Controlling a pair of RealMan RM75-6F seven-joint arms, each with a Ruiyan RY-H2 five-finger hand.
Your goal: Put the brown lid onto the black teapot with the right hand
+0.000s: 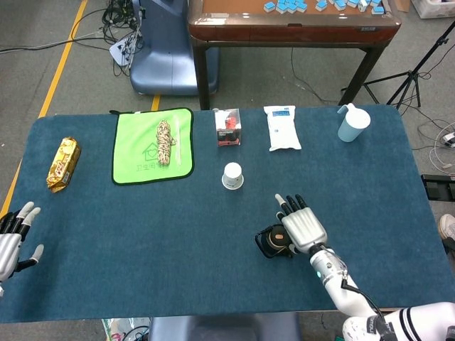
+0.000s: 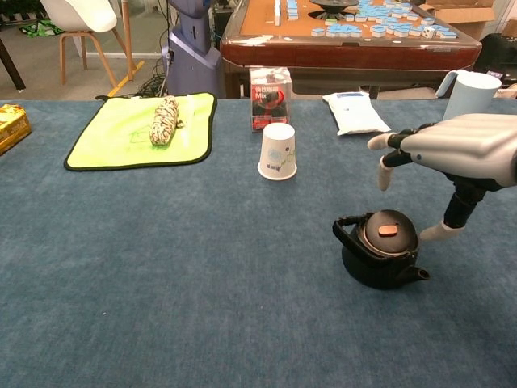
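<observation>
The black teapot (image 2: 380,259) (image 1: 271,242) stands on the blue table right of centre, its handle to the left. The brown lid (image 2: 389,233) sits flat in the pot's opening, a small knob on top. My right hand (image 2: 452,153) (image 1: 302,227) hovers just above and to the right of the pot, fingers spread, holding nothing; its thumb hangs beside the pot's right rim. My left hand (image 1: 13,234) lies open at the table's far left edge, seen only in the head view.
A white paper cup (image 2: 278,151) stands upside down behind the teapot. A red-black box (image 2: 271,98), a white packet (image 2: 355,112) and a pale blue jug (image 2: 470,95) line the far edge. A green mat (image 2: 145,129) holds a rope bundle; a gold packet (image 1: 63,163) lies left.
</observation>
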